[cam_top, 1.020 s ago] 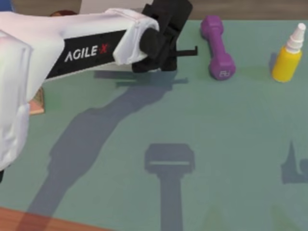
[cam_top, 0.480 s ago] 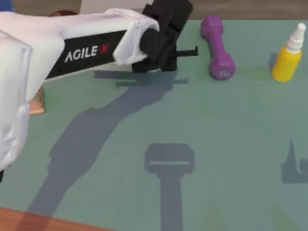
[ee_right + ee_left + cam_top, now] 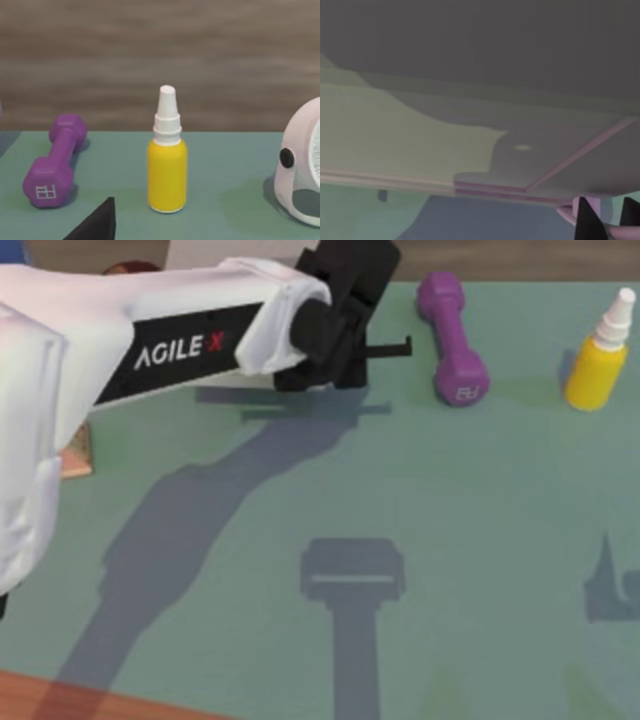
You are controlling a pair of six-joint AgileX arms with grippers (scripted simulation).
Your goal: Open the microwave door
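**Top view.** Your left arm reaches in from the left of the frame. The left gripper sits at upper centre, right against the front of the microwave. Only a pale strip of the microwave shows, along the top edge. A thin dark bar runs from the gripper toward the purple dumbbell. It may be the microwave door seen edge-on, but you cannot confirm that here. You also cannot tell how far the gripper is open, or whether it has hold of anything. The yellow dropper bottle stands at upper right. The right arm is out of frame and only its shadow falls on the green table.

**Left wrist view.** Here the microwave door fills nearly the whole picture as a grey translucent panel very close to the camera, which the top view never shows you face-on. The gripper only pokes in at the lower right corner, so its hold is unclear here too.

**Right wrist view.** The dumbbell lies at lower left and the bottle stands in the centre. A white fan stands at the right edge, and the top view misses it entirely. The right gripper looks parked, and only a dark tip of it shows at the bottom, so you cannot judge its opening.

**Risks.** If the hold on the door is shallow, a pull could slip off and leave the door shut. A wide swing could carry the door or the wrist into the dumbbell, which lies near that side. Pushing in instead of following the door's arc could shove the whole oven.
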